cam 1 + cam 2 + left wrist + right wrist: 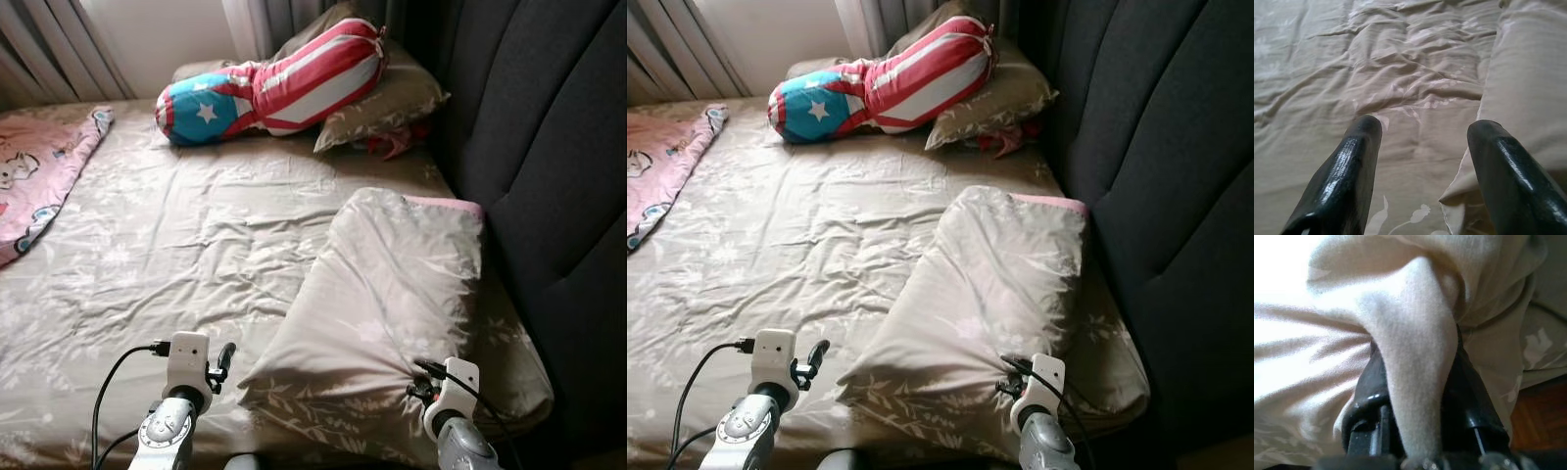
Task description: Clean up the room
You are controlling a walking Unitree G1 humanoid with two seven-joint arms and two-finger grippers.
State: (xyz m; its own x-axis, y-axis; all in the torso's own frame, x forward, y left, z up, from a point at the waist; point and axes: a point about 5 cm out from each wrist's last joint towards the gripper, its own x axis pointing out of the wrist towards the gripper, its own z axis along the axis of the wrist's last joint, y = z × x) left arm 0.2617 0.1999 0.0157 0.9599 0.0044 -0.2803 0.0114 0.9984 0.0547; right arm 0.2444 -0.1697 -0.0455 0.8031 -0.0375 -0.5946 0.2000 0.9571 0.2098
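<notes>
Both my arms sit low at the near edge of the bed (176, 264). My right gripper (1415, 357) has its fingers (1469, 396) clamped on a fold of the beige pillow (392, 294); the cloth is pinched tight between them and bunches up past the tips. That pillow lies on the right side of the bed, its far end tilted up near the dark padded headboard (549, 147), with a pink edge showing along its top.

My left gripper (1422, 129) hangs just above the wrinkled floral sheet, fingers (1347, 171) wide apart and holding nothing. The near corner of the pillow lies just beside the right-hand finger; whether they touch I cannot tell.

Farther off, at the head of the bed: a bolster cushion in red and white stripes with a blue, white-starred end (274, 83), lying across a second beige pillow (382, 103). Something red pokes out from under that pillow. A pink cartoon-print blanket (39, 176) covers the far left of the bed. Curtains (59, 49) hang behind.
</notes>
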